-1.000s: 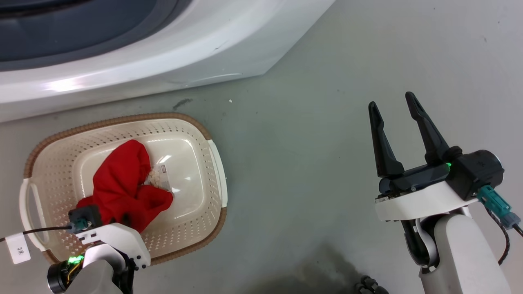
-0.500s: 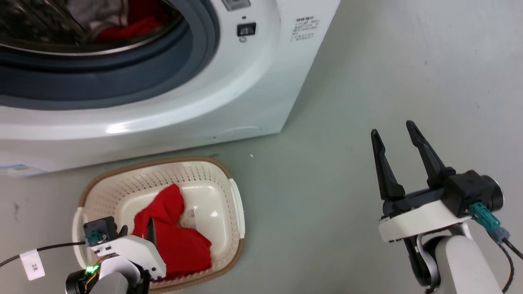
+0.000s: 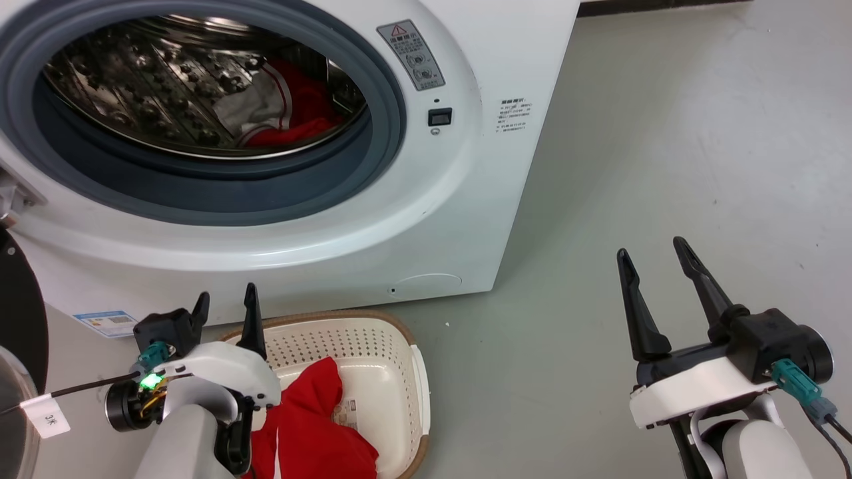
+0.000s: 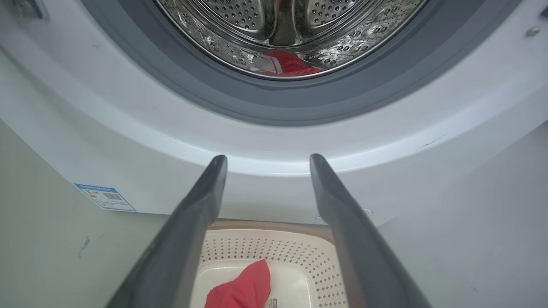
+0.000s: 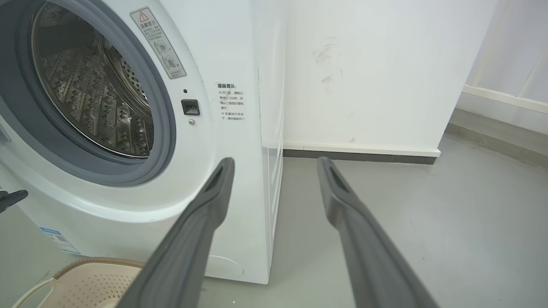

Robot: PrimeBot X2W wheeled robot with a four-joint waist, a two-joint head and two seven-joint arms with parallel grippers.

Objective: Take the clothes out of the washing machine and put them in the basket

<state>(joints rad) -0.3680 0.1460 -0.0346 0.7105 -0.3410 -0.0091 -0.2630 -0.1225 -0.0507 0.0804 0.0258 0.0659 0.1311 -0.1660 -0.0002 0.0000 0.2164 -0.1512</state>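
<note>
**A:** Where did you have your grippers at that moment?

**B:** You had the left gripper (image 3: 227,293) near, at the left, over the far left corner of the basket (image 3: 373,332). Its two dark fingers were parted with nothing between them, and they pointed toward the white front of the washing machine (image 3: 466,219). You had the right gripper (image 3: 651,247) well to the right over the grey floor (image 3: 665,133), fingers spread about as wide and holding nothing.

**A:** And the clothes?

**B:** They were in two places. A red garment (image 3: 319,426) lay crumpled inside the basket, beside the paper label (image 3: 347,411) on its bottom, and your left arm (image 3: 186,439) hid its near left part. More clothes (image 3: 293,113), red with white trim, lay low in the steel drum (image 3: 133,100), toward its right side, behind the grey rim (image 3: 393,133).

**A:** Where was the basket itself?

**B:** It was on the floor just in front of the machine, nearer to you than the porthole. I could not tell whether its far rim touched the cabinet. A sliver of the black-framed door (image 3: 20,313) showed at the left edge.
</note>
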